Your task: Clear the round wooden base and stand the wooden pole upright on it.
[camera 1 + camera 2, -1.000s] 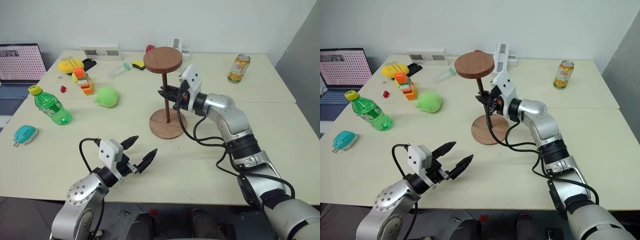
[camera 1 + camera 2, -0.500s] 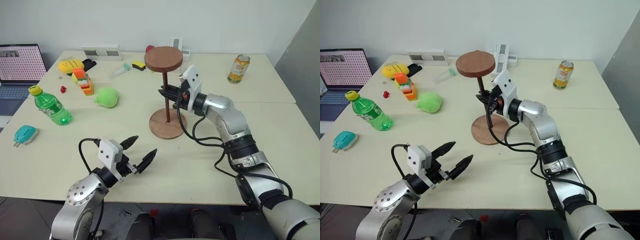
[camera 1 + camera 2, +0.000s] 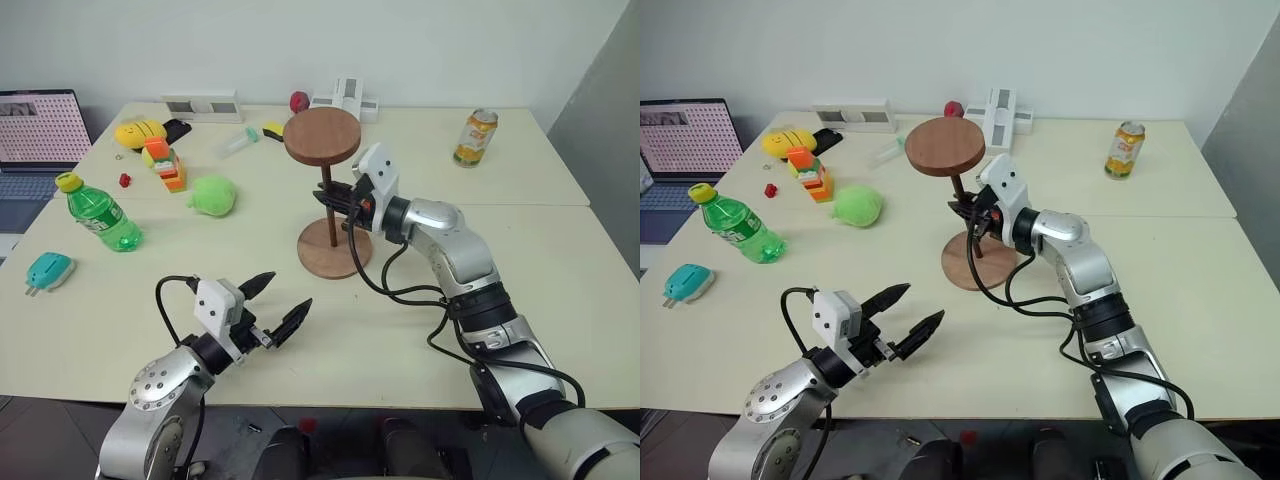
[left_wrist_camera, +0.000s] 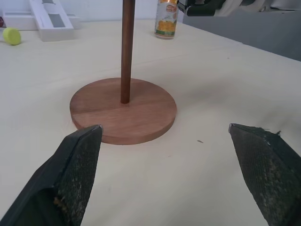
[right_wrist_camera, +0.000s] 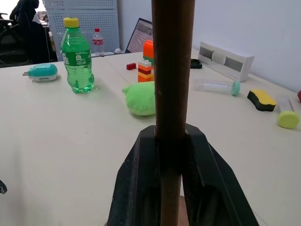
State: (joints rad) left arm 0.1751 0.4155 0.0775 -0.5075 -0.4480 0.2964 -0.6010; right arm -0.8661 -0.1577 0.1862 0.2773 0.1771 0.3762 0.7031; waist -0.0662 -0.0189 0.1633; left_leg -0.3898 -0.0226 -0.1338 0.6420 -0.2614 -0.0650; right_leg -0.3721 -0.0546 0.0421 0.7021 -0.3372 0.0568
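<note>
One wooden pole (image 3: pixel 327 205), one round wooden base (image 3: pixel 335 250), two hands.

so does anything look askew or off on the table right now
Only the wooden pole: standing on the round wooden base, it leans slightly left at the top, with the right tool shut on it. Nothing looks spilled or damaged.

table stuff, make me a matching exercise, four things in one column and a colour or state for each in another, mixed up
Things:
1. bottle
2. can
3. wooden pole
4. left gripper

States:
A. open, holding nothing
B. upright on the round wooden base, clamped by the right gripper
C. green, standing upright
D. standing upright at the far right of the table

Pairs: 1-C, 2-D, 3-B, 4-A
</note>
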